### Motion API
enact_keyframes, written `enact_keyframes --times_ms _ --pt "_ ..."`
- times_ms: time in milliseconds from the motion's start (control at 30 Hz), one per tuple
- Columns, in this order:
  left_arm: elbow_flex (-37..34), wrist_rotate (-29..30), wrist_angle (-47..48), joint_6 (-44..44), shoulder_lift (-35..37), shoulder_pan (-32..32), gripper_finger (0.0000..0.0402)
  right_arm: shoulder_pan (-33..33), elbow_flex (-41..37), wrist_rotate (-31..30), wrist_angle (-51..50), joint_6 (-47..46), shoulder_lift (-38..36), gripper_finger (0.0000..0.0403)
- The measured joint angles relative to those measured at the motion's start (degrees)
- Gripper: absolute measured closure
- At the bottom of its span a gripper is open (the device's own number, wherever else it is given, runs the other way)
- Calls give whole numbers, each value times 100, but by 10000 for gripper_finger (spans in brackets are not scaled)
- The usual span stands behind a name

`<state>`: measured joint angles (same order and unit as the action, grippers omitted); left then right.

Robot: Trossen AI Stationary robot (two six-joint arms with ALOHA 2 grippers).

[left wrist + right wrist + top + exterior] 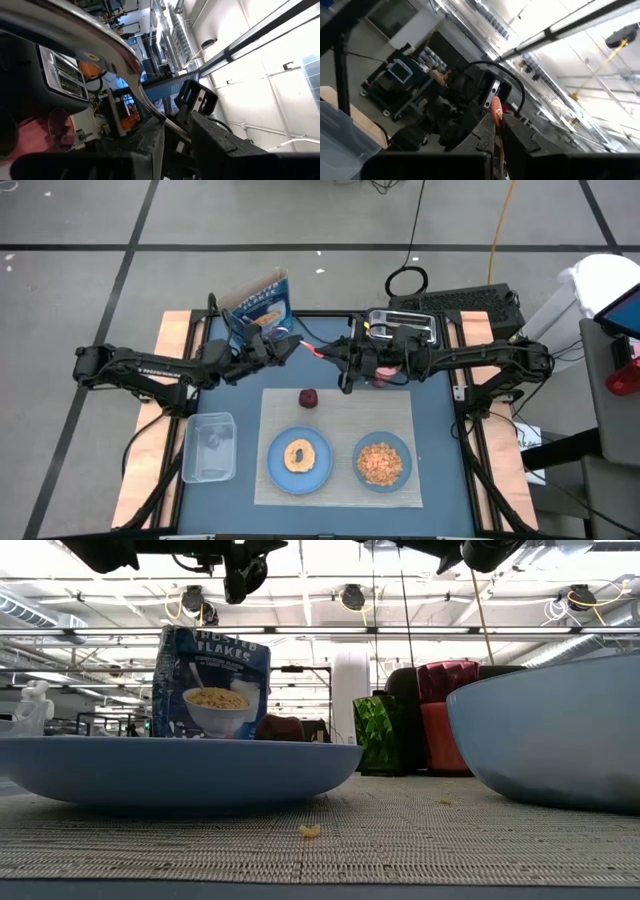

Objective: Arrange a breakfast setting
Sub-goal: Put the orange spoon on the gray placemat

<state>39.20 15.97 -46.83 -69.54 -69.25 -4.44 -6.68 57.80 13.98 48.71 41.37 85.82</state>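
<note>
The orange-handled metal spoon (316, 351) hangs in the air over the table's far middle, between my two grippers. My left gripper (292, 348) comes from the left and is part open around its metal part. My right gripper (341, 359) comes from the right and is shut on its orange handle. Below, the beige placemat (335, 412) carries the light-blue plate (275, 472) with the bagel (299, 456), the light-blue bowl (404, 448) filled with cereal, and the dark-red fruit (309, 398) at its far edge. My left gripper has the spoon's metal stem (159, 116) between its two part-open fingers, just beyond the bowl of the spoon, which lies back toward the wrist. The fingers come roughly level from the table's left. The spoon is lifted clear of the table. My right gripper pinches the orange handle (496, 112) between its two fingers (520, 135). It comes roughly level from the table's right, facing the left gripper. The spoon spans the gap between the two grippers, well above the placemat.
A cereal box (260, 305) stands at the far left, behind the left gripper. The black toaster (402, 328) sits at the far edge under the right arm. A clear plastic tub (209, 446) lies left of the placemat. A cereal crumb (311, 832) lies on the mat.
</note>
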Motion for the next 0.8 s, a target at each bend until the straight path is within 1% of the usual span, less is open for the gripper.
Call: enact_keyframes --times_ms 167,367,500,567,667,800 --pt "-4 72 -2 22 0 -78 309 77 2 -621 -176 -269 0 389" --pt "-11 8 25 56 -7 -203 309 155 -227 -835 -124 -318 -46 389" --pt "-11 29 -26 103 -7 -279 309 226 -466 -1404 126 -339 -37 389" --pt "-11 78 -39 105 -7 -309 309 230 -555 -1573 188 -363 -26 389" --pt "8 78 -132 117 -1 -346 310 233 -734 -1495 145 -557 -19 393" --pt "17 100 -155 153 13 -368 310 256 -888 -1427 199 -527 -1 401"
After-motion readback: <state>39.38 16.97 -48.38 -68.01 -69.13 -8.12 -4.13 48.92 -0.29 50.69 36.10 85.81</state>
